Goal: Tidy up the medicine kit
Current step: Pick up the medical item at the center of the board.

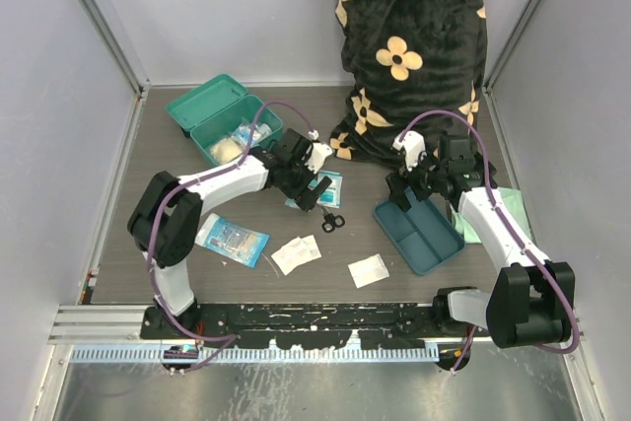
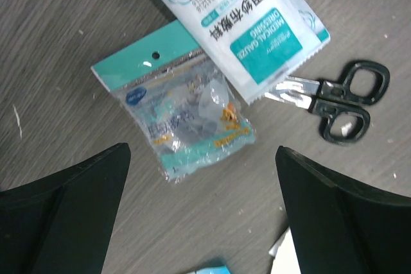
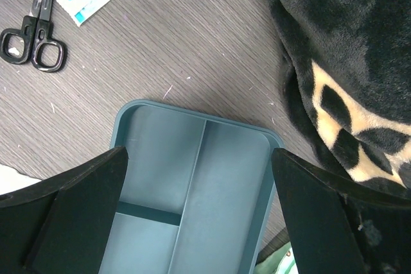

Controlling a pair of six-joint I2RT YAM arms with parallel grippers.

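My left end effector (image 2: pixel 202 152) hangs wide apart over the clear packet (image 2: pixel 186 120); I'd lower straight, avoiding the gauze pack (image 2: pixel 247 30).

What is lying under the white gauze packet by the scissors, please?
The gauze packet overlaps the teal header corner of a clear plastic packet and the blade tips of the black scissors. A similar packet beneath it is partly covered.

medicine kit (image 1: pixel 205 102) contents (image 1: pixel 226 150), perhaps gauze, indistinct
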